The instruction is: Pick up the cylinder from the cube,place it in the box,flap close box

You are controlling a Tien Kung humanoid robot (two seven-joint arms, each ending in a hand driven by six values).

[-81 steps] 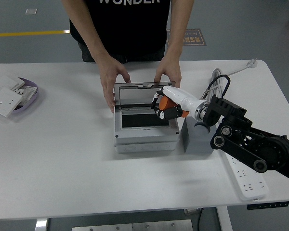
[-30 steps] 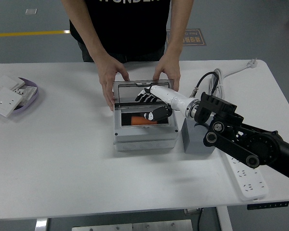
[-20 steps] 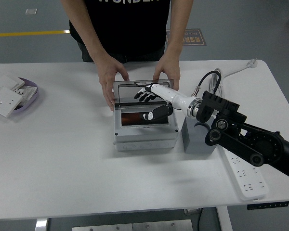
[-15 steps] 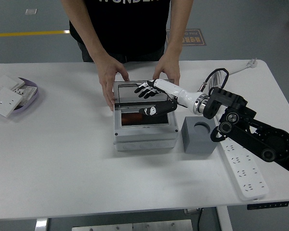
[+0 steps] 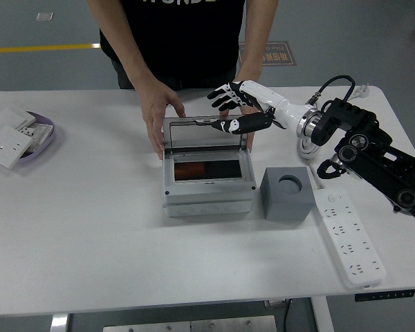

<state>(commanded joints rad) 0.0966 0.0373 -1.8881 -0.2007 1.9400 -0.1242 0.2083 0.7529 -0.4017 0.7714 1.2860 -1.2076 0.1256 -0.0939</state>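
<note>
Right hand [image 5: 236, 109]: we see it spread and empty, fingers fanned over the far edge of the raised lid [image 5: 205, 135], thumb near the lid's top rim.
Cylinder [image 5: 188, 170]: we find the orange piece lying inside the open box [image 5: 207, 188], toward its left side.
Box: grey, mid-tabletop [image 5: 90, 235], lid standing upright at its far side.
Cube [image 5: 288, 193]: grey, just right of the box, its round socket bare.
Person: we note one hand [image 5: 157, 111] at the lid's left corner, the other partly hidden behind the robot's fingers.
Power strip [image 5: 350, 238]: white, near the right edge.
Plate [image 5: 36, 137]: purple, at the left edge, holding white switch plates.
</note>
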